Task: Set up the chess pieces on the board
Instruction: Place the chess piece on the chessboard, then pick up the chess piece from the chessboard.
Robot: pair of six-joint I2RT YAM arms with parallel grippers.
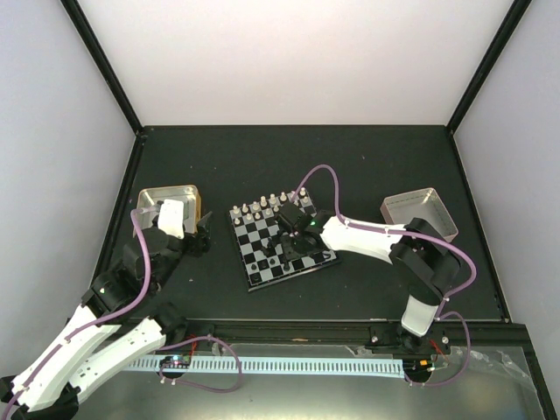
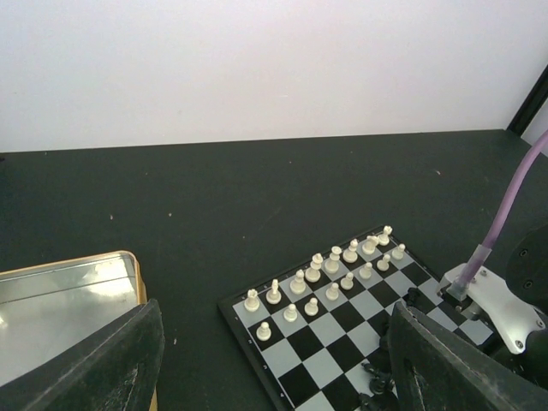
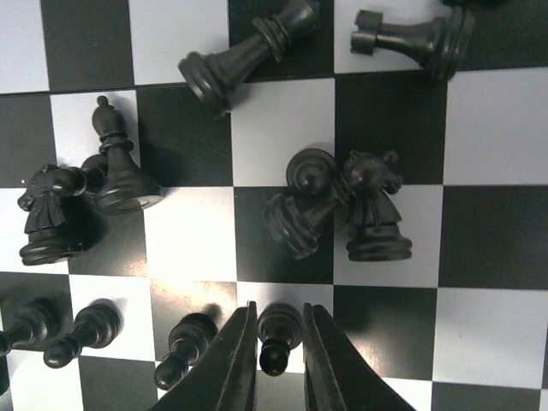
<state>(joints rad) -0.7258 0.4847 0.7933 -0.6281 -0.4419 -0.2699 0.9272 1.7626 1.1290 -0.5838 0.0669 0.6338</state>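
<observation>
One black pawn (image 3: 276, 330) stands between the fingers of my right pincer (image 3: 279, 312), low over the board (image 3: 497, 128) among other pawns. The jaws sit narrowly either side of it, and I cannot tell whether they press. I judge this the setting-down step. Next I must part and rise straight, since a neighbouring pawn (image 3: 184, 351) stands just beside one finger. Beyond, a rook (image 3: 415, 38) lies toppled. Farther off, white pieces (image 2: 330, 265) fill their rows. My left pincer (image 2: 274, 342) hangs wide apart, empty, near a metal tray (image 2: 51, 291).

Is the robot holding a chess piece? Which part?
A black pawn sits between the fingertips of the right gripper, at its middle; whether they pinch it cannot be told. The left gripper holds nothing.
</observation>
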